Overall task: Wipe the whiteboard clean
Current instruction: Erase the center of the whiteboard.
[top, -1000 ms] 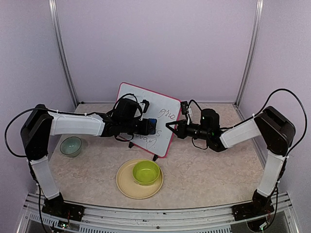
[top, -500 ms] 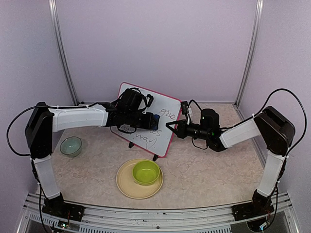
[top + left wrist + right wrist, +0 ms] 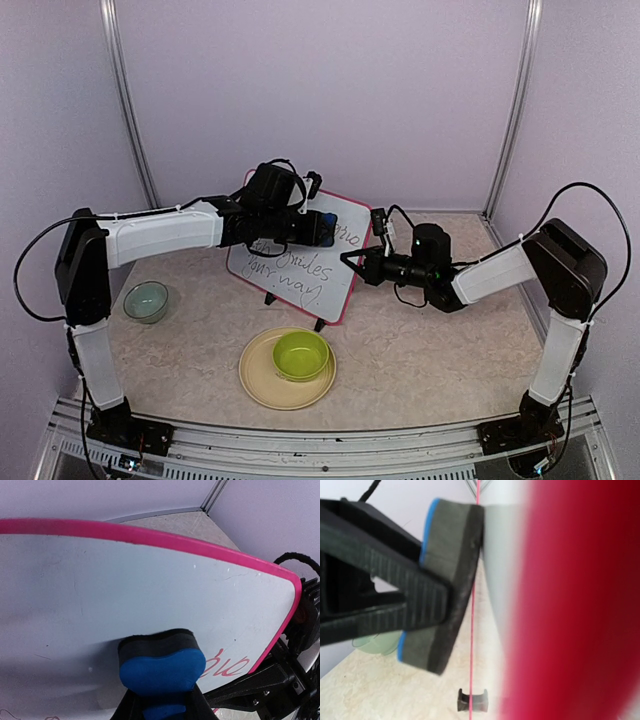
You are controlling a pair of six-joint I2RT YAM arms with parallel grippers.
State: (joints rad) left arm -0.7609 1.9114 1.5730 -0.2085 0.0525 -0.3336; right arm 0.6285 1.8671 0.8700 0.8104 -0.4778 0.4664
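1. Up front by the arm bases, pictured on the speckled table (image 3: 420,345): a cream plate (image 3: 258,388) with a lime-green bowl (image 3: 301,355) sitting in it.
2. Off to the left, well apart from the plate, seen on its own: a small pale bowl (image 3: 146,301).
3. Just behind the plate, propped at mid-table between the two arms: the whiteboard (image 3: 290,285), leaning back on two black feet (image 3: 320,324) and edged all round by a pink-red frame (image 3: 150,536).
4. Scrawled across the board's lower half: lines of dark handwriting (image 3: 283,272). Caught by the left wrist camera near the right edge: a few red strokes (image 3: 227,665).
5. Clamped on the right edge of that frame: the right gripper (image 3: 352,262), jaws drawn down tight on the rim. Shown in its own camera only as a blurred red band filling the right of the view.
6. Farther back, reaching in from the left over the board's upper right part: the left gripper (image 3: 312,231), closed hard on a blue eraser (image 3: 161,669). Squeezed between black ribbed fingers (image 3: 385,590), with the dark felt side set against the white face. Plain white surface above and to the left of the eraser in the left wrist view.
7. Behind it all, closing the scene: lilac walls (image 3: 330,90) meeting at metal corner posts (image 3: 128,110).
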